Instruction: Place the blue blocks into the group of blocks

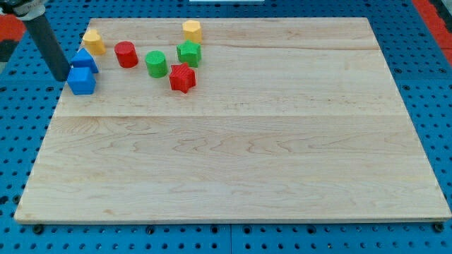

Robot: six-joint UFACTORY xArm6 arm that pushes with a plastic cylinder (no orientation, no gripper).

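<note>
A rectangular wooden board [233,148] is laid flat and fills most of the view. Its surface is made up of pale, light-grained planks joined along seams that run from the view's left to the view's right. The board is supported on a blue perforated base [424,63], in which a regular grid of small round holes is visible on all sides of the board. A red area [434,13] is seen at the view's top right corner, and a second red patch [8,28] at the top left. Lighting is even, and only faint shadows are cast along the board's lower edge.
</note>
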